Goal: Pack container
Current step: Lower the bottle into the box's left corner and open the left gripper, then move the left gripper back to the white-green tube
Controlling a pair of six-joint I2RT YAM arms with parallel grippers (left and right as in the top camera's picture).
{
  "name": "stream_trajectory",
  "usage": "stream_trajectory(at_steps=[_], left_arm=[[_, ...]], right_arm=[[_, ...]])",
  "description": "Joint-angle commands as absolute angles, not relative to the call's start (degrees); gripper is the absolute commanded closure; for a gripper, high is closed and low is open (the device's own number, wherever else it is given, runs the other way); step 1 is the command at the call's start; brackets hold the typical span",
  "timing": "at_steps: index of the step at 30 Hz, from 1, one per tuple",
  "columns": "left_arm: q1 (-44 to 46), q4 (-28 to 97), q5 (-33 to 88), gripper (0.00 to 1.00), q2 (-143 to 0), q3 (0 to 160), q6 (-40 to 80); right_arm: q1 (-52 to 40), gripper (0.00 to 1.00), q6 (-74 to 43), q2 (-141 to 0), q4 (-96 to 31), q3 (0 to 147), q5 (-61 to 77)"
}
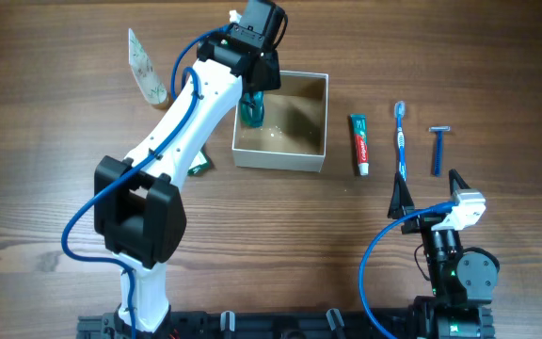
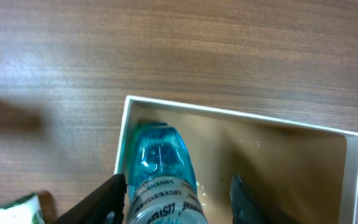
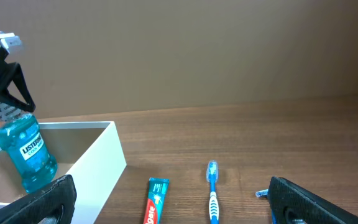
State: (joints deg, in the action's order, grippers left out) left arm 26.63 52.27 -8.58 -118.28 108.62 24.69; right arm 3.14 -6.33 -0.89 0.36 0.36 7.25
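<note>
Wood-grain table (image 1: 45, 188), brown wall behind it in the right wrist view. container (image 1: 280, 158) sits upper centre of the overhead frame, open top, tan inside, white walls. Left arm (image 1: 172, 141) runs diagonally from lower left up to the container's left side. left gripper (image 1: 253, 96) is over that side of the box, astride the top of a blue Listerine bottle (image 2: 160, 168). The bottle is inside the container against its left wall and tilted, with its cap end up by the gripper. In the left wrist view the jaws are spread wider than the bottle: the frame-left finger (image 2: 101, 202) is against it, and there is a visible gap to the frame-right finger (image 2: 242, 199), so it is not clamped. Can't tell whether the bottle's base rests on the box floor. Right of the container in the overhead view, lying parallel and apart from each other, are a toothpaste tube (image 1: 359, 144), then a blue toothbrush (image 1: 401, 141), then a blue razor (image 1: 438, 149) furthest right. All three are outside the box. right gripper (image 1: 429, 179) is at lower right, just below the toothbrush and razor. Its fingers are wide apart with nothing between them. A patterned tube stands on its cap at upper left, well clear of the box. A small green packet (image 1: 200, 168) lies just off the container's lower-left corner, partly under the arm.
</note>
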Motion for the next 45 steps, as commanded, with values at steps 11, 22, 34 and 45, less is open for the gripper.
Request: stream_trajectory(at_steps=[11,22,34,45], left_arm=[[20.2,53.5,-19.5,0.41,-101.7,112.2,17.3],[4.1,60.4,-12.1,0.41,-102.5,112.1,14.3],[-3.5,59.9,-3.8,0.43,-111.2,112.1,2.9],[-3.5,55.8,-1.1,0.45,-116.9,112.1,1.7]], right_arm=[[2.9,0.00,-6.1,-0.7,0.5,0.3,7.3],[2.9,0.00,-6.1,-0.7,0.5,0.3,7.3],[2.9,0.00,-6.2,-0.7,0.5,0.3,7.3],[2.9,0.00,-6.2,-0.8,0.5,0.3,7.3]])
